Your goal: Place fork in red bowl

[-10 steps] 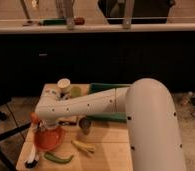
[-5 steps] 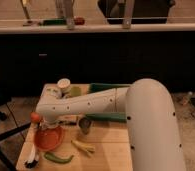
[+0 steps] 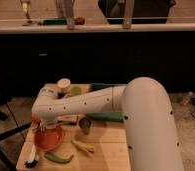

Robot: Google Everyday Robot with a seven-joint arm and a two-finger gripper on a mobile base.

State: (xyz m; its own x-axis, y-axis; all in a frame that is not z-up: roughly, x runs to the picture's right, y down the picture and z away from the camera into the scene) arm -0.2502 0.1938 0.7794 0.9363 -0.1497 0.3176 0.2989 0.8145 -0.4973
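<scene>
The red bowl [image 3: 50, 140] sits on the wooden table near its front left corner. My gripper [image 3: 41, 128] hangs at the end of the white arm, just over the bowl's back left rim. A thin pale sliver [image 3: 42, 129] at the gripper's tip looks like the fork; I cannot make out whether it is held or lies in the bowl.
A little metal cup [image 3: 84, 124] stands right of the bowl. A yellow banana-like piece [image 3: 83, 146] and a green pepper-like piece [image 3: 58, 158] lie in front. A white-handled utensil [image 3: 32, 159] lies at the front left edge. A green tray [image 3: 103, 117] is behind the arm.
The gripper has stayed over the bowl's left rim; it is at about the same height. Nothing else has moved.
</scene>
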